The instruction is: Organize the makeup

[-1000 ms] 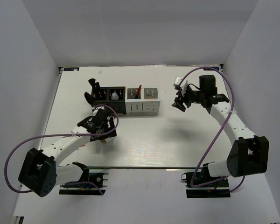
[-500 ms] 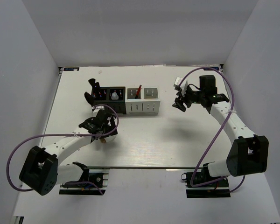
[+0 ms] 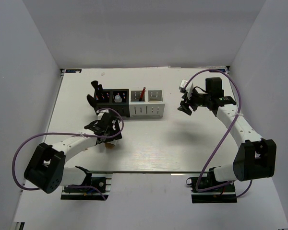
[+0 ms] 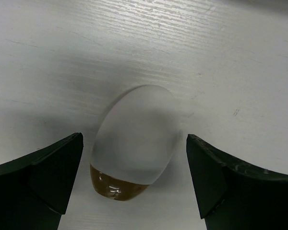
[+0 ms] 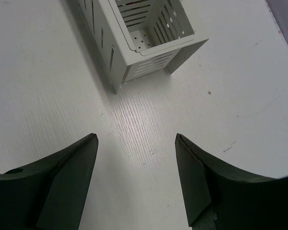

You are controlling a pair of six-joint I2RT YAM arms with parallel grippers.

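A small tube point(image 4: 137, 115) with a frosted cap and an orange-brown end lies on the white table. My left gripper point(image 4: 134, 139) is open and low over it, one finger on each side, not touching. In the top view that gripper point(image 3: 107, 134) is in front of the black organizer box point(image 3: 109, 109); the tube shows as an orange speck point(image 3: 110, 145). Black brushes point(image 3: 94, 89) and a white sponge point(image 3: 117, 98) stand in the black box. A red-and-black stick point(image 3: 142, 93) stands in the white box point(image 3: 147, 109). My right gripper point(image 3: 185, 106) is open and empty, right of the white box.
The right wrist view shows my right gripper point(image 5: 135, 136) above bare table, with the empty end compartment of the white slotted box point(image 5: 134, 57) ahead. The organizer row stands at the back left of the table. White walls enclose the table.
My left arm has shifted a little to the right and settled over the tube. My right arm has hardly moved.
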